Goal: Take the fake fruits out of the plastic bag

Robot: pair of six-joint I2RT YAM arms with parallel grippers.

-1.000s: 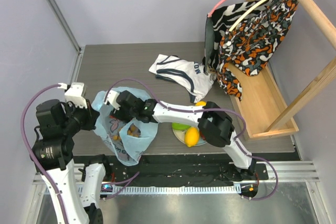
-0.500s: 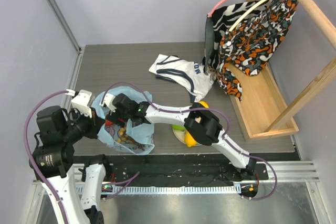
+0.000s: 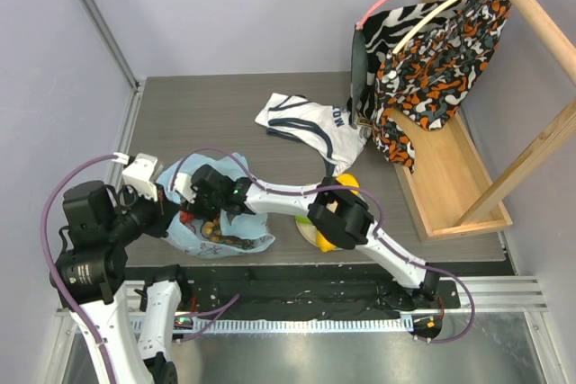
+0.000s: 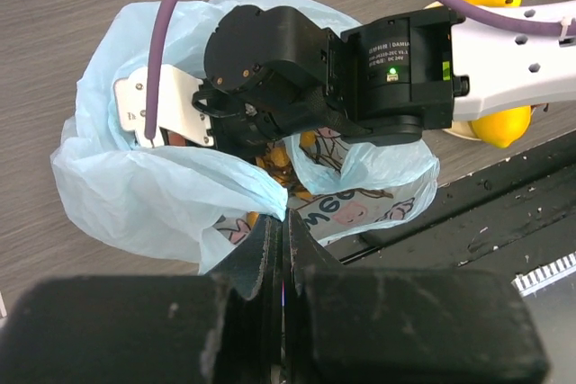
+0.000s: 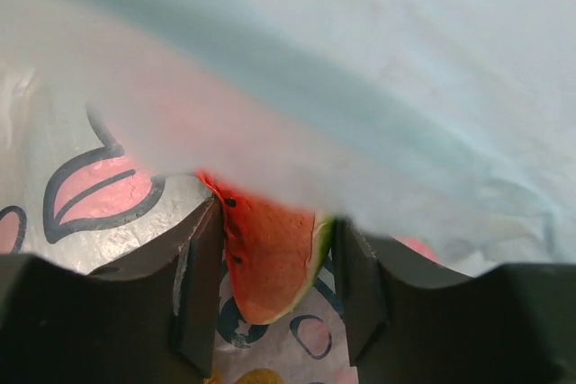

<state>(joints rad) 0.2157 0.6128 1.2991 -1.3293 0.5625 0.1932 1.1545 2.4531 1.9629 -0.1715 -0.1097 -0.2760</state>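
Both jaws clamp: left plastic bag, right watermelon slice.

White shirt, patterned garments; wooden rack

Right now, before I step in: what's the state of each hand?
Left hand: closed, pinching the rim of the plastic bag.
Right hand: inside the bag, closed on the watermelon slice.

Table bears plastic bag, shirt, rack, perhaps plate.
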